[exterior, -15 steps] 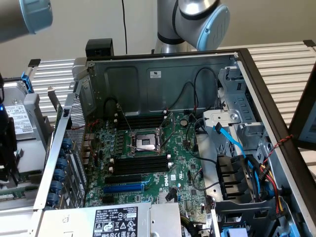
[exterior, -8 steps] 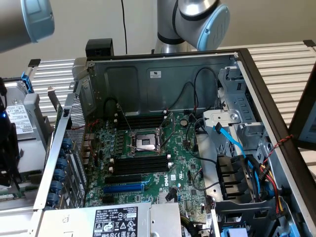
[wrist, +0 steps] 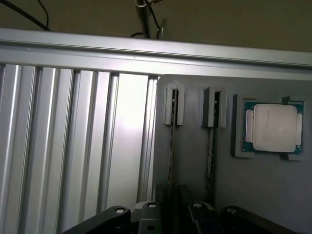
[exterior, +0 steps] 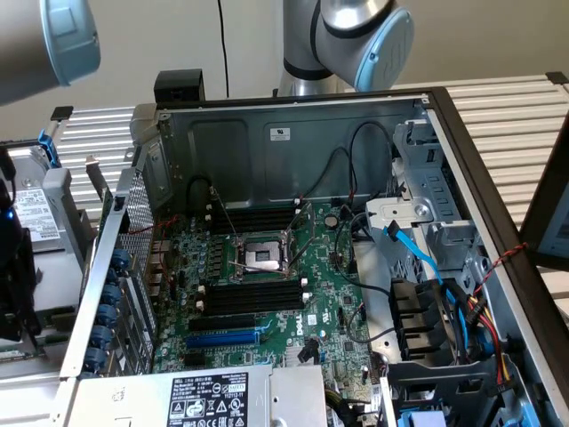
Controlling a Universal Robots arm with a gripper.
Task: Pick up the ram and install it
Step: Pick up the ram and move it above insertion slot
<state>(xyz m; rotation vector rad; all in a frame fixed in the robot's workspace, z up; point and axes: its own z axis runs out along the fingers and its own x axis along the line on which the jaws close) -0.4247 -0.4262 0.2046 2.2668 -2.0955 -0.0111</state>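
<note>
A ribbed aluminium table point(wrist: 73, 146) carries a grey holder point(wrist: 195, 97), with open table beside its edge. The ram point(wrist: 170, 156) stands on edge in one holder slot, a second stick point(wrist: 210, 156) just beside it. The gripper point(wrist: 179, 212) hangs over them, jaws apart. The power-supply label point(exterior: 209, 396) has print too small to read.

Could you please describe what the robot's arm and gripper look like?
The arm has silver-grey tubular links and rounded joints capped in light blue. The gripper is black, with grey metal pieces and round screw heads on its links.
</note>
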